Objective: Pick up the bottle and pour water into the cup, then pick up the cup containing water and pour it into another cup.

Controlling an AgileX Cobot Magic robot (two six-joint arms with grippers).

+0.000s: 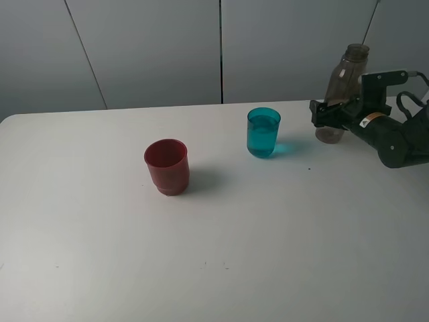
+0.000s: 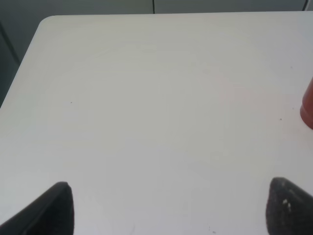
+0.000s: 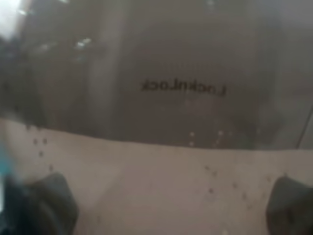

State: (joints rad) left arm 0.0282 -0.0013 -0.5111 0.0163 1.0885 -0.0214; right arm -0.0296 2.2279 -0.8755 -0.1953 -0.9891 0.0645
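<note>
Left pincer (image 2: 171,210): not in the overhead shot, only in its own wrist camera. Both dark fingertips (image 2: 54,208) are spread wide with bare bench (image 2: 146,98) between them, so nothing is held. It hangs over the left part of the bench, with the rounded corner ahead. A sliver of the red cup shows at the side of that view.

Red cup (image 1: 166,166): upright, left of centre on the bench, standing alone and well apart from everything else. Opaque dark red. Can't tell if anything is inside.

Teal cup (image 1: 263,132): upright, right of centre and farther back than the red cup. See-through, with clear liquid in it and the level high up the wall. It throws a teal-tinted patch on the bench on its right side.

Bottle (image 1: 345,74): upright on the bench near the far right, to the right of the teal cup and apart from it. Smoky grey-brown and translucent, the tallest thing here.

Right pincer (image 3: 167,196): at the bottle's lower part, reaching in from the right. In the wrist camera the fingertips sit at the far edges, and the bottle wall, with lettering on it, fills the space between. It is spread wide and straddles the bottle without pinching it. Can't tell if either pad touches the plastic.

Right arm (image 1: 399,137): black, low over the bench at the right edge.
</note>
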